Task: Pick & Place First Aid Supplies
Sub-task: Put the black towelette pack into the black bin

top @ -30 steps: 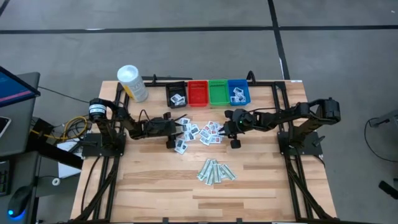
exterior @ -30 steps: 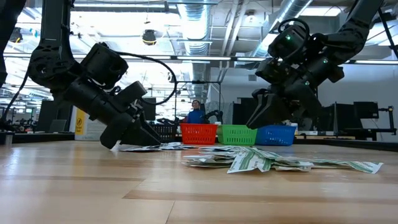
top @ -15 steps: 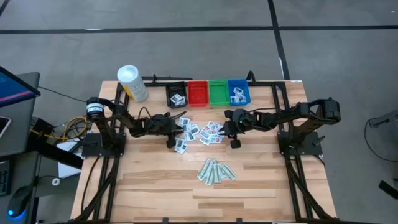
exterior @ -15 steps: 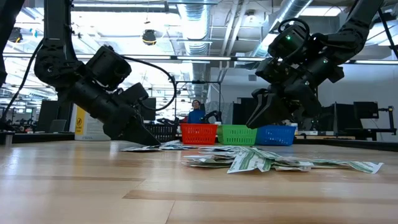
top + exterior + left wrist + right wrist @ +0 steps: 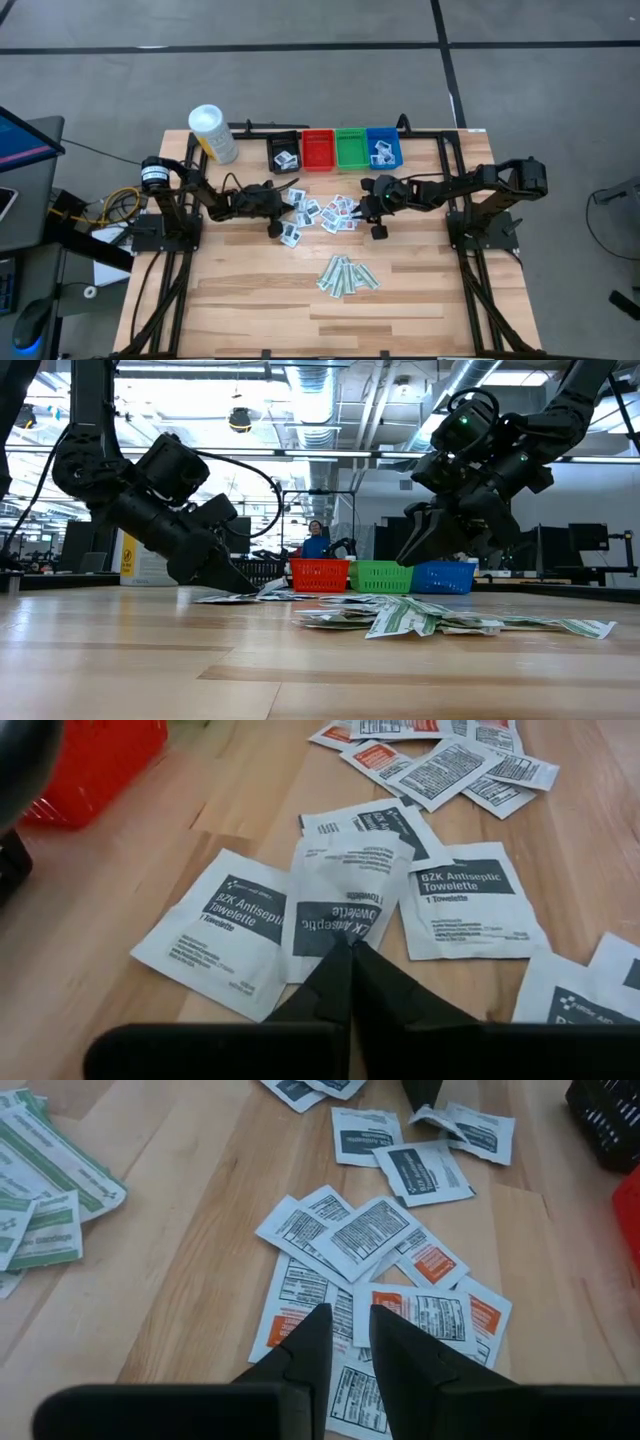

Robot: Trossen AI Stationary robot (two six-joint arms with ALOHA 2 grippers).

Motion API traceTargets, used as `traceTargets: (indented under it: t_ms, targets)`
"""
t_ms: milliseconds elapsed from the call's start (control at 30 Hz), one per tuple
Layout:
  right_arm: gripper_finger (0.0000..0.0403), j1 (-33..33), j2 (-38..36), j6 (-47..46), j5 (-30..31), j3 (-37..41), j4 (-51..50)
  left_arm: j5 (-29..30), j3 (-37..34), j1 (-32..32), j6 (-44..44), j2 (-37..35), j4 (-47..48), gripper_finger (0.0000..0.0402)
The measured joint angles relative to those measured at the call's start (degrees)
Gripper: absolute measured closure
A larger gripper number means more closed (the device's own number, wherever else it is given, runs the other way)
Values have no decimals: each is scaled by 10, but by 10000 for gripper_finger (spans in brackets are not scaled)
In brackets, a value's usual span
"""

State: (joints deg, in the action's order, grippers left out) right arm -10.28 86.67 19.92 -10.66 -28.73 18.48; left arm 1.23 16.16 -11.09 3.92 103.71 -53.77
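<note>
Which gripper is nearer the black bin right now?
Left. The left gripper sits just below the black bin, shut on an antiseptic towelette packet; the right gripper is farther off, under the green bin.

- You see white square paper towelette packets with dark navy printed blocks.
- Your white packets with orange-red patches.
- Pale-green striped wrapped strips.
- Light wood-grain worktop.

I counted four small bins in a row at upper centre: one black, one red, one green, one blue. One white canister stood at upper left. The green strips and white packets overlapped too much to count.
</note>
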Motion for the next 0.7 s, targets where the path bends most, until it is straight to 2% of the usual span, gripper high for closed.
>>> traceTargets:
  t_ms: [433, 567, 700]
  targets:
    - [338, 0, 0, 0, 0, 0, 0, 21, 0, 46, 18, 0, -100, 394]
    - [338, 0, 0, 0, 0, 0, 0, 70, 0, 47, 18, -1, -146, 395]
    - [338, 0, 0, 0, 0, 0, 3, 175, 1, 46, 18, -1, -214, 393]
